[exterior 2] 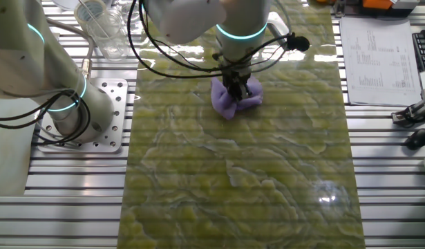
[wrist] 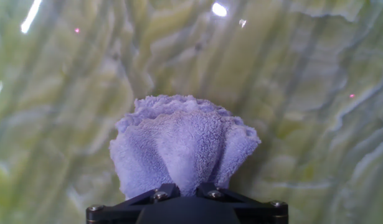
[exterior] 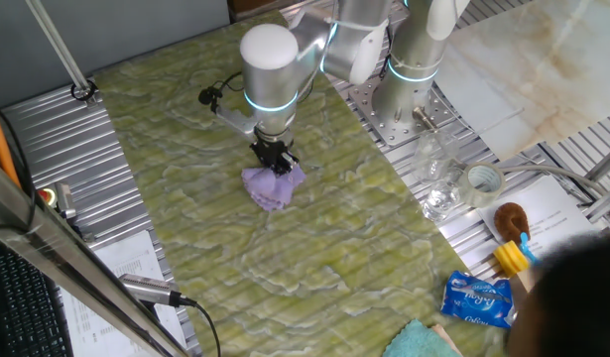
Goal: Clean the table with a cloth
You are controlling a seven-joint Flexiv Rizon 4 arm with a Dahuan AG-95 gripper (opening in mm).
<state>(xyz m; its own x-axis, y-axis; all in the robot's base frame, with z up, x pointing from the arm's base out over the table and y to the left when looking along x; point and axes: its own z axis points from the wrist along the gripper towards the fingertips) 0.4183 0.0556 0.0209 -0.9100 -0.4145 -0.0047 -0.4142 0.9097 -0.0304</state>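
The lilac cloth (exterior: 274, 184) lies bunched on the green-yellow marbled table (exterior: 324, 258). My gripper (exterior: 274, 159) stands straight down on it, shut on the cloth's top fold. In the other fixed view the gripper (exterior 2: 235, 91) pinches the cloth (exterior 2: 235, 97) near the table's (exterior 2: 253, 187) far middle. In the hand view the cloth (wrist: 182, 146) fans out in front of the black fingers (wrist: 164, 190), pressed against the table (wrist: 316, 112).
To the right on the ribbed metal stand clear plastic cups (exterior: 441, 193), a tape roll (exterior: 483, 180), a brown brush (exterior: 511, 217) and a blue tissue packet (exterior: 477, 299); a teal cloth (exterior: 424, 340) lies on the marbled table's front right edge. The arm's base (exterior: 414, 69) stands at the back right. A paper sheet (exterior 2: 378, 59) lies beside the table.
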